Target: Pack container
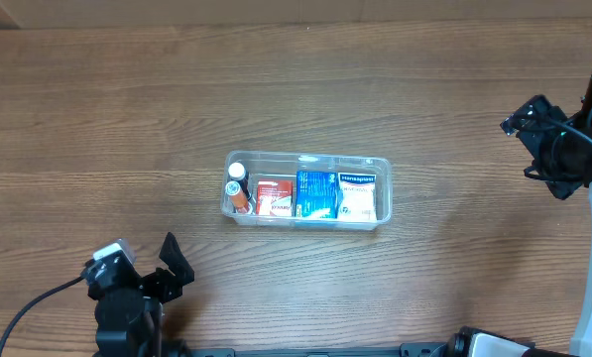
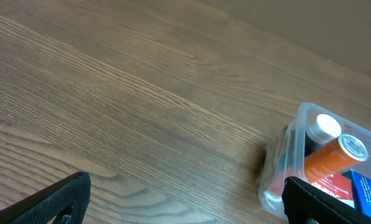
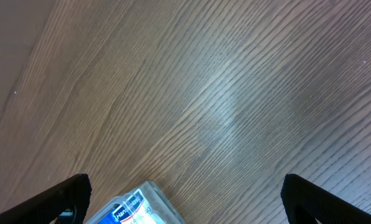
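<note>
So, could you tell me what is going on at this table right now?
Nothing is being handled at the moment. The container sits mid-table, holding two bottles, a red box, a blue box and a white box. The left gripper and the right gripper are both open, empty and well clear of it.

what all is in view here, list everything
table: 1, brown wood, under everything
tub: 1, clear plastic, middle of the table
white-capped bottle: 1, white cap showing, far left corner of the tub
orange bottle: 1, orange, left end of the tub, nearer than the white-capped one
red box: 1, red and white, in the tub right of the bottles
blue box: 1, blue, middle of the tub
white box: 1, white with a blue band, right end of the tub
left gripper: 1, black, open and empty, near left of the table
right gripper: 1, black, open and empty, far right
</note>
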You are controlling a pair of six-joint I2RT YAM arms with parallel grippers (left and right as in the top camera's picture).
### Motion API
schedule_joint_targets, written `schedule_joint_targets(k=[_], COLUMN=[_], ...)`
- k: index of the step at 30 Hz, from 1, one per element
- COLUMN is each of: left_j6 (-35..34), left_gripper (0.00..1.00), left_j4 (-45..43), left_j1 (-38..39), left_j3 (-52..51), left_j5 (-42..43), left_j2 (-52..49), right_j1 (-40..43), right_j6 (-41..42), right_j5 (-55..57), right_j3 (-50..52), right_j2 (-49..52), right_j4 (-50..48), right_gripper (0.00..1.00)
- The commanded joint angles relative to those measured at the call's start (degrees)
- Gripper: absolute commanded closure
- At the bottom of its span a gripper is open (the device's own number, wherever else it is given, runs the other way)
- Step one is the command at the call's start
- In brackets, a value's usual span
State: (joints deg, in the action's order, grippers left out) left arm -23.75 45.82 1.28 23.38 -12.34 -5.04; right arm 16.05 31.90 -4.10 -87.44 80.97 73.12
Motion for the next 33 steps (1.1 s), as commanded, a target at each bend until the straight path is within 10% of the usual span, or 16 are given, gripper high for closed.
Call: schedule_joint_targets(k=[1,10,20,33], left_j6=[1.1,1.2,27.0,27.0], left_gripper=[0.0,0.0,0.0,0.0], left_j4=[-1.8,-3.7,-5.6,-5.4], left_j1=[-1.2,-1.7,-1.7,-1.7], left_j3=[-3.6,-10.2,-14.0,-14.0], left_j5=[-0.1,-0.7,7.6,7.5], left_j2=[3.5,4.9,4.9,4.8], right_j1=[0.1,0.1,0.1,0.1], right_j6=[-0.2,-0.2,-0.2,-0.2], right_j5=[0.1,0.1,0.1,0.1], right_j3=[-0.7,-0.7,-0.7,-0.7], right_j2=[-0.2,-0.2,-0.2,-0.2], right_j4=[-0.2,-0.2,-0.2,-0.2], right_gripper=[0.0,0.0,0.0,0.0])
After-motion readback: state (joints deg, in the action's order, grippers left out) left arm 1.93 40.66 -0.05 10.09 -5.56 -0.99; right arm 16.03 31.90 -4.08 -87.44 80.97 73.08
